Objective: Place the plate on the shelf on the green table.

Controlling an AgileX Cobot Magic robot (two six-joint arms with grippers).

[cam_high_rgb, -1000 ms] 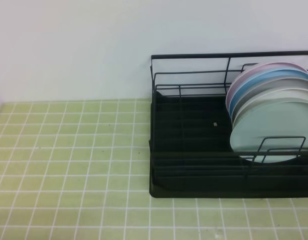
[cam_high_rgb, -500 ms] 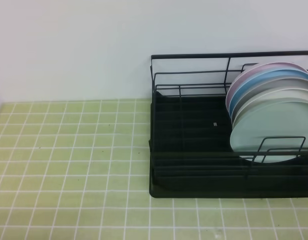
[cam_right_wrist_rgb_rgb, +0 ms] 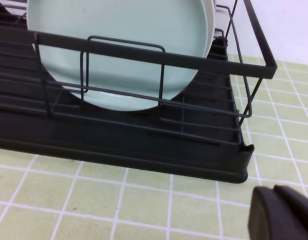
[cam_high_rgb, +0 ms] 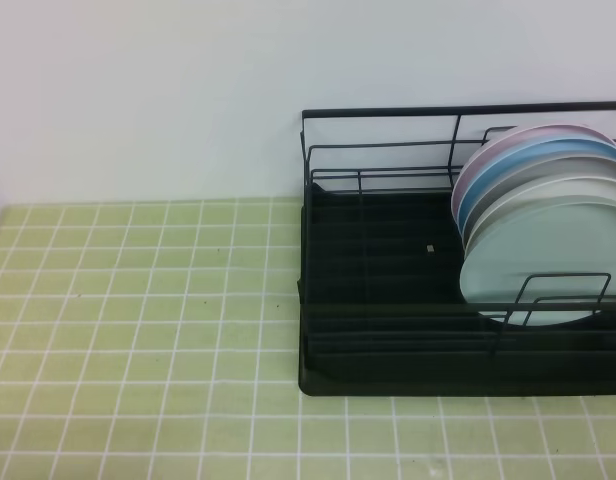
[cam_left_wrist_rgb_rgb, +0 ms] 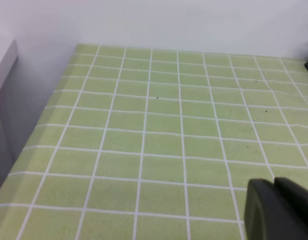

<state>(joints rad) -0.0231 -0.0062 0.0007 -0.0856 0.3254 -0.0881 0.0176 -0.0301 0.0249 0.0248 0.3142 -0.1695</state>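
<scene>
The pale mint plate [cam_high_rgb: 543, 260] stands upright in the black wire shelf [cam_high_rgb: 388, 300], frontmost in a row of plates at its right end. The shelf rests on the green table [cam_high_rgb: 138, 330]. Neither gripper shows in the high view. In the right wrist view the plate [cam_right_wrist_rgb_rgb: 124, 45] leans behind the shelf's front wires [cam_right_wrist_rgb_rgb: 144, 145], and my right gripper [cam_right_wrist_rgb_rgb: 276, 197] hangs shut and empty over the tiles in front of the shelf's right corner. In the left wrist view my left gripper [cam_left_wrist_rgb_rgb: 275, 192] is shut and empty above bare tiles [cam_left_wrist_rgb_rgb: 159, 140].
Behind the mint plate stand a white plate [cam_high_rgb: 548, 195], a blue plate [cam_high_rgb: 528, 165] and a pink plate [cam_high_rgb: 508, 145]. The shelf's left half holds nothing. A white wall backs the table. The table's left edge [cam_left_wrist_rgb_rgb: 39, 130] drops off beside a grey ledge.
</scene>
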